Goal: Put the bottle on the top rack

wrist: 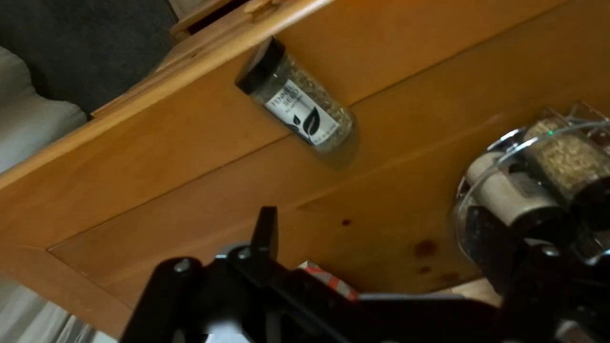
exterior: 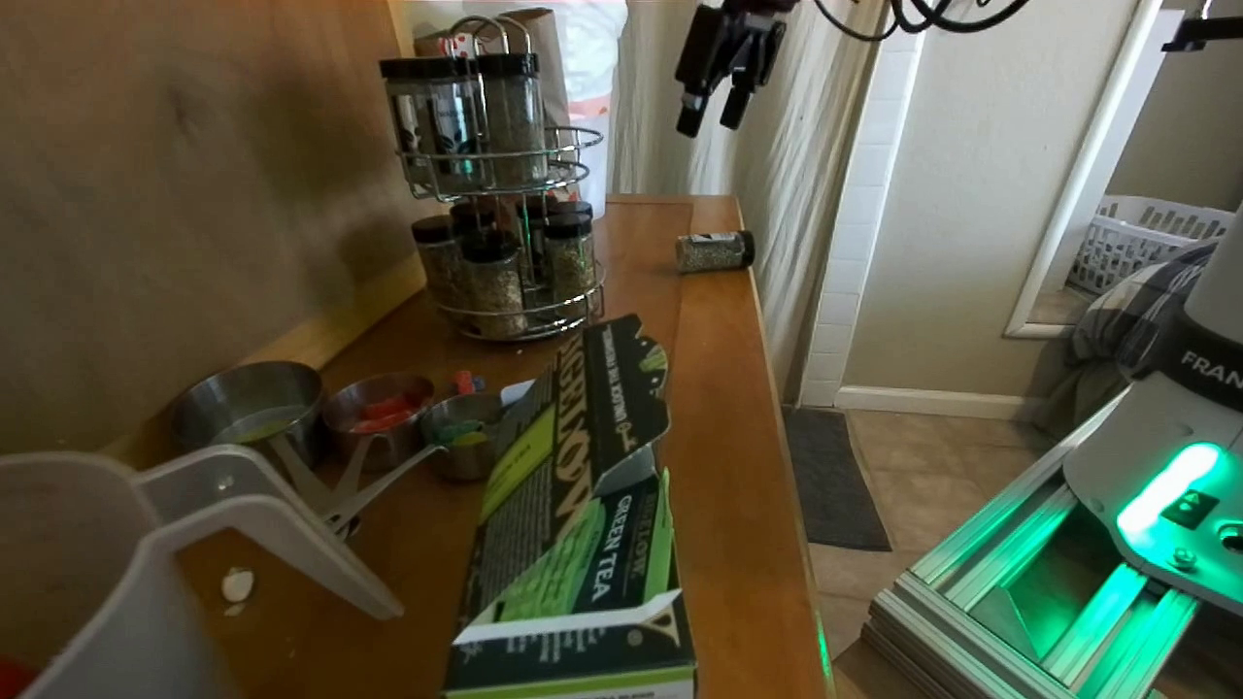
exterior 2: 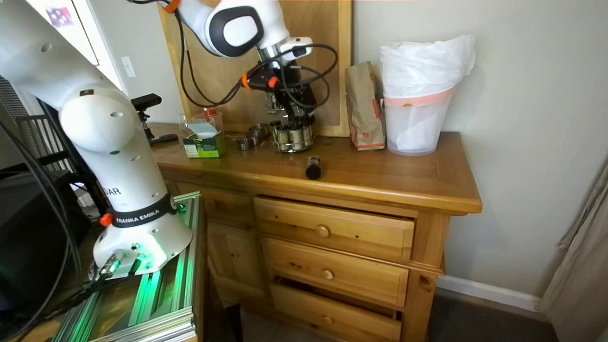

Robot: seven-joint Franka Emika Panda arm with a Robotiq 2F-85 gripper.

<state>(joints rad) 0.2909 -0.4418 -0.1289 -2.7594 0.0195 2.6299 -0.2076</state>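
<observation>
1. Can see the bottle (exterior: 714, 251) lying on its side near the front edge of the dresser (exterior 2: 389, 175), not yet picked up, at 4 o'clock from the top rack (exterior: 573, 181) in an exterior view, capped end toward 3 o'clock.
2. Can see the gripper (exterior: 713, 115) high up at 12 o'clock from the bottle there, well apart from it, with fingers (wrist: 264, 233) spread wide and nothing between them.
3. In the wrist view, must look toward 11 o'clock from the gripper to find the bottle; would judge the lining-up unfinished.
4. Would call this early: at most on the approach, with gripping, carrying and placing all undone.
5. By this reckoning, need to come down, grip the bottle, lift, carry toward 10 o'clock by the exterior clock, turn upright, then set down on the top rack beside the jars (exterior: 513, 121) standing there.
6. Hard to judge how much room to expect among them.
</observation>
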